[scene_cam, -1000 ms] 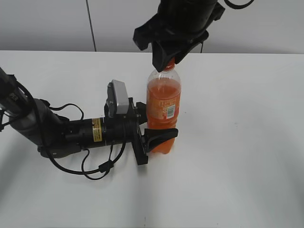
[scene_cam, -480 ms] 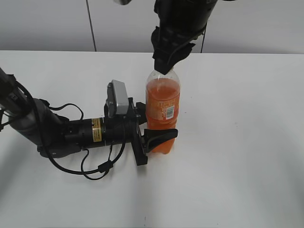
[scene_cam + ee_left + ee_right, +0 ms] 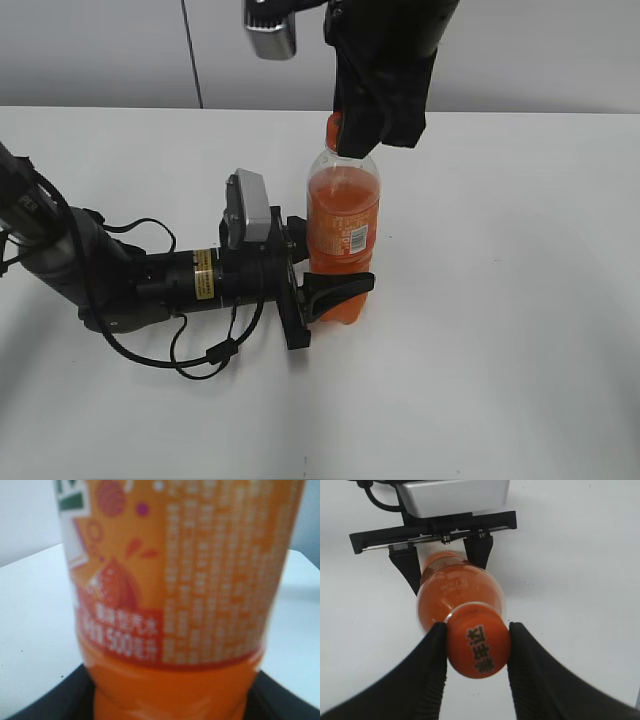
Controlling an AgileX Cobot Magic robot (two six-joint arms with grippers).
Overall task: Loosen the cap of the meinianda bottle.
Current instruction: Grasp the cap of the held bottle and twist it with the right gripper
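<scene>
The meinianda bottle, clear plastic full of orange liquid, stands upright on the white table. My left gripper lies low along the table and is shut on the bottle's lower body, one black finger wrapped across its front. In the left wrist view the blurred orange label fills the frame, with dark fingers at both bottom corners. My right gripper comes down from above, shut on the orange cap. Both ribbed fingers press the cap's sides. The cap barely shows in the exterior view.
The left arm and its looping cables lie on the table to the left of the bottle. A grey wall runs behind the table's far edge. White tabletop stretches to the right and front.
The right gripper has turned about the bottle's top while staying on the cap, and its wrist camera has swung to the left. The bottle and left arm have held still.
</scene>
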